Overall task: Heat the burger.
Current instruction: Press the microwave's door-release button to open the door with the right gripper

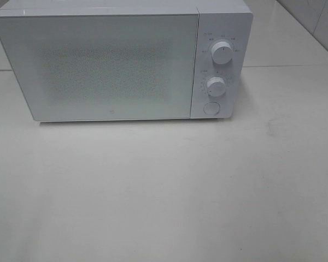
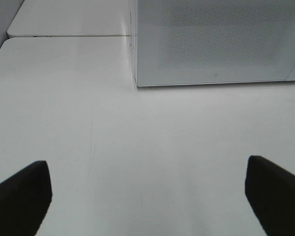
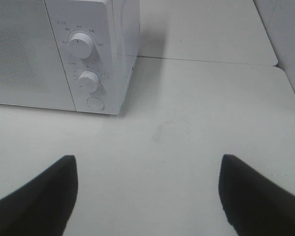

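The burger is out of view in every frame. A white microwave (image 1: 120,60) stands at the back of the white table (image 1: 164,191) with its door shut. Its two dials (image 1: 222,53) and round button (image 1: 211,107) sit on the right panel. My left gripper (image 2: 147,196) is open over bare table, in front of the microwave's (image 2: 216,42) left corner, its dark fingertips (image 2: 19,196) wide apart with nothing between them. My right gripper (image 3: 147,196) is open too, in front and to the right of the microwave's control panel (image 3: 86,64), empty. Neither arm shows in the exterior high view.
A seam (image 1: 290,66) joins this table to another one behind it. A grey wall (image 1: 317,22) rises at the far right. A faint scuff (image 3: 162,129) marks the table to the right of the microwave.
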